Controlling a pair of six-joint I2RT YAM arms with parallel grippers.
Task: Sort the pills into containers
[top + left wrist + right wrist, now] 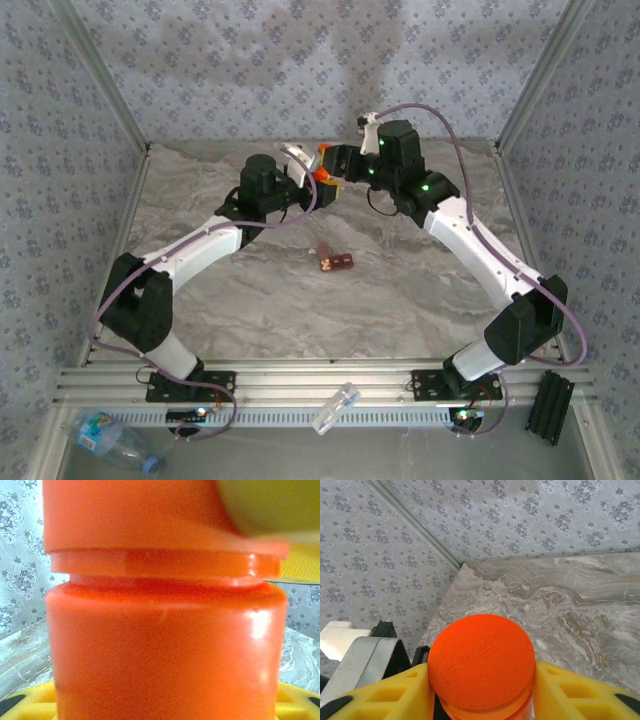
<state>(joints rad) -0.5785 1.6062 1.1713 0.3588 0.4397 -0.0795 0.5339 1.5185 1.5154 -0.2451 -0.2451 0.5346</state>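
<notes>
A small orange-red container point(322, 176) is held up off the table at the back centre, between both grippers. My left gripper point(308, 190) is shut on its body, which looms close and blurred in the left wrist view point(165, 650). My right gripper point(338, 160) is opening around its round cap point(481, 660), with a yellow finger point(395, 695) at each side. One right finger point(270, 505) shows beside the cap in the left wrist view. A small reddish-brown object lies on the marble table point(400, 290) in the middle.
A clear water bottle point(110, 438) with a blue label lies at the near left, outside the rail. A small clear plastic piece point(335, 408) rests on the front rail, and a black block point(552, 405) stands at the near right. Patterned walls close in the back and sides.
</notes>
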